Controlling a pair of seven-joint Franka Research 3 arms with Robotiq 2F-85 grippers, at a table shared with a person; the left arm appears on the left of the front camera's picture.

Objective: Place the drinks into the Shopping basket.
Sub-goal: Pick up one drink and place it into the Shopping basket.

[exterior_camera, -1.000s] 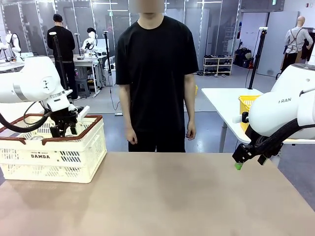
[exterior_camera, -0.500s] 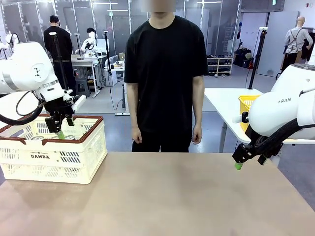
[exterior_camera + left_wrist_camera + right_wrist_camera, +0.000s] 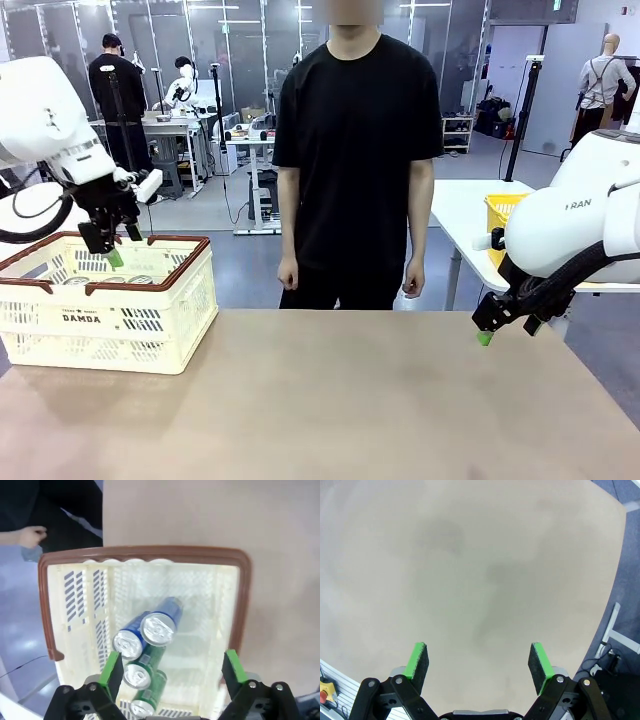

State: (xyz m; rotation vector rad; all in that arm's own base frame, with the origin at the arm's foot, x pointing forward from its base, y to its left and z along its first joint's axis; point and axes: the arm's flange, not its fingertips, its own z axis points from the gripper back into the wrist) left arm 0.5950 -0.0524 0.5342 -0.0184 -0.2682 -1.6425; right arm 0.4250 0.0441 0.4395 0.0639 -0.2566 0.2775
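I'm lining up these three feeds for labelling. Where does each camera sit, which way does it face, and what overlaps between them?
Front view: fixed between the arms, facing across the table at the standing person; both white arms enter from the sides.
Left wrist view: on the left arm, looking down past the open left gripper into the Shopping basket holding four cans.
Right wrist view: on the right arm, looking down past the open right gripper at bare tabletop.
Shared: front and left wrist views both show the basket.

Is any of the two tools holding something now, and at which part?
Nothing is held. The left tool is open above the Shopping basket, where the drinks lie. The right tool is open over the bare table.
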